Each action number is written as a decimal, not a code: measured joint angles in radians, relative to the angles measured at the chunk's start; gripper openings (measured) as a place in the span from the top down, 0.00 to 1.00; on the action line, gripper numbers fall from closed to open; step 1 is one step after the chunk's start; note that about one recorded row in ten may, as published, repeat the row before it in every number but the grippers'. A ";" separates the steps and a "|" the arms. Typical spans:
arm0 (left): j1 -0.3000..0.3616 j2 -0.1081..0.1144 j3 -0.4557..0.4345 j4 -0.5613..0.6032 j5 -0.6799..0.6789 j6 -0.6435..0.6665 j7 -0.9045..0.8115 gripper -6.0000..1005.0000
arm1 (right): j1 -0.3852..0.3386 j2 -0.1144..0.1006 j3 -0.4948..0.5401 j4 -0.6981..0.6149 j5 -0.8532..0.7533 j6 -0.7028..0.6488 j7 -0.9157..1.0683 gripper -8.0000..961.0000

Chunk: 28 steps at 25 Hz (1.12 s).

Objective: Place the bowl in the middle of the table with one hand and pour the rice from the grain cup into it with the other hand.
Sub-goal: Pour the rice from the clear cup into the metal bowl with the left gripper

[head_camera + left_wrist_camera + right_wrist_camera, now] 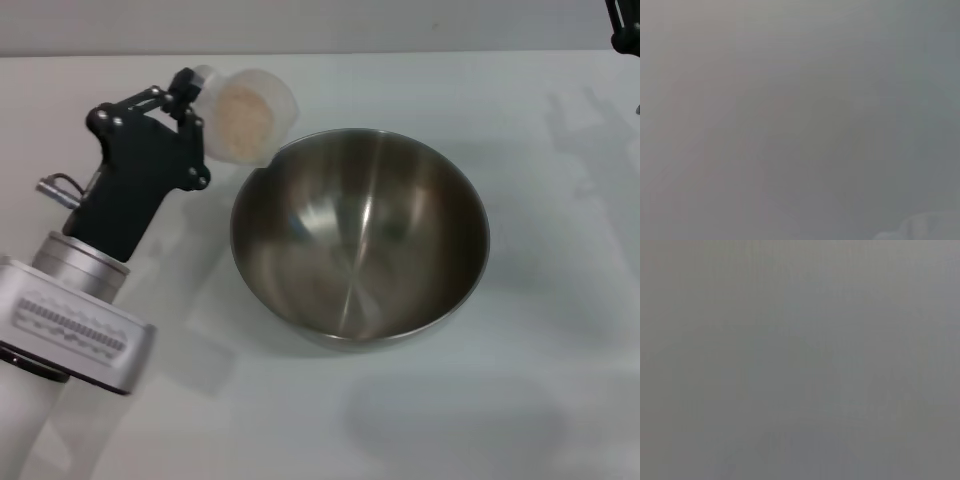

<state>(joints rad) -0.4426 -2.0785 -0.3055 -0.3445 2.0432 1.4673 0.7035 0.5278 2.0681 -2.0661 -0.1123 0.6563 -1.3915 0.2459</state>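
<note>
1 light, stiff grain cup is held tilted by the left gripper, clamped at its rim. Rice is loose; spilling is judged likely beside the bowl. The right gripper's state cannot be told.

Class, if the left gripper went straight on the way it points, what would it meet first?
Nothing on the table: the left gripper, holding the tilted cup, points toward the far edge, passing left of the bowl. Depth is unclear.

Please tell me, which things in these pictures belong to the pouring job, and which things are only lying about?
Belong to the job:
- bowl, empty
- grain cup, tilted, held by left gripper
- rice in the cup
- table

Lying about:
- nothing; the right gripper sits at the far right edge
</note>
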 joint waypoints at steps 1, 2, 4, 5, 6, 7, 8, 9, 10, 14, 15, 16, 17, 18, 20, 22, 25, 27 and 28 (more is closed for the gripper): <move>-0.003 0.000 -0.002 -0.002 0.021 0.001 0.068 0.98 | 0.000 0.000 0.000 0.000 0.000 0.000 -0.004 0.49; -0.003 -0.001 -0.003 -0.004 0.028 0.001 0.102 0.98 | 0.000 -0.001 0.001 0.000 0.000 0.000 -0.009 0.49; -0.004 -0.001 -0.004 -0.008 0.036 0.001 0.167 0.98 | -0.001 -0.001 0.002 0.001 0.000 -0.001 -0.015 0.49; -0.006 -0.001 -0.001 -0.012 0.043 0.001 0.246 0.98 | -0.001 -0.001 0.003 0.001 0.000 -0.003 -0.017 0.49; -0.006 -0.001 -0.001 -0.012 0.043 0.001 0.246 0.98 | -0.002 -0.001 0.003 0.002 0.000 -0.006 -0.017 0.49; -0.006 -0.001 -0.001 -0.012 0.043 0.001 0.246 0.98 | -0.002 -0.001 0.004 0.004 0.000 -0.007 -0.017 0.49; -0.006 -0.001 0.000 -0.015 0.056 0.001 0.308 0.98 | -0.002 -0.001 0.008 0.006 0.000 -0.009 -0.017 0.49; -0.006 -0.001 0.000 -0.015 0.056 0.001 0.308 0.98 | -0.002 -0.001 0.011 0.006 0.000 -0.009 -0.017 0.49; -0.006 -0.001 0.000 -0.015 0.056 0.001 0.308 0.98 | -0.002 -0.001 0.011 0.006 0.000 -0.009 -0.017 0.49; -0.005 -0.002 0.003 -0.031 0.127 -0.011 0.611 0.98 | -0.002 -0.001 0.013 0.007 -0.004 -0.009 -0.017 0.49; -0.005 -0.002 0.003 -0.031 0.127 -0.011 0.611 0.98 | -0.002 -0.001 0.013 0.007 -0.004 -0.009 -0.017 0.49; -0.005 -0.002 0.004 -0.032 0.140 -0.013 0.662 0.98 | -0.002 -0.001 0.013 0.006 -0.004 -0.009 -0.017 0.49; -0.004 -0.002 0.005 -0.032 0.163 -0.015 0.719 0.98 | -0.002 -0.001 0.014 0.007 -0.004 -0.009 -0.017 0.49; -0.004 -0.002 0.005 -0.032 0.170 -0.016 0.735 0.98 | -0.002 -0.001 0.014 0.006 -0.005 -0.009 -0.017 0.49; -0.002 -0.002 0.005 -0.031 0.189 -0.020 0.783 0.98 | -0.002 -0.001 0.014 0.007 -0.005 -0.009 -0.017 0.49; -0.001 -0.002 0.005 -0.028 0.205 -0.026 0.827 0.98 | -0.002 -0.002 0.014 0.006 -0.006 -0.009 -0.017 0.49; 0.001 -0.002 0.005 -0.026 0.227 -0.039 0.909 0.98 | -0.002 -0.002 0.014 0.007 -0.006 -0.009 -0.017 0.49; 0.002 -0.002 0.005 -0.029 0.232 -0.044 0.955 0.98 | -0.003 -0.002 0.014 0.007 -0.007 -0.009 -0.017 0.49; 0.003 -0.002 0.006 -0.030 0.232 -0.046 0.981 0.98 | -0.004 -0.002 0.014 0.006 -0.007 -0.009 -0.017 0.49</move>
<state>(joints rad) -0.4397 -2.0801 -0.2996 -0.3740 2.2751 1.4215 1.6843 0.5234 2.0662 -2.0522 -0.1058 0.6495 -1.4006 0.2285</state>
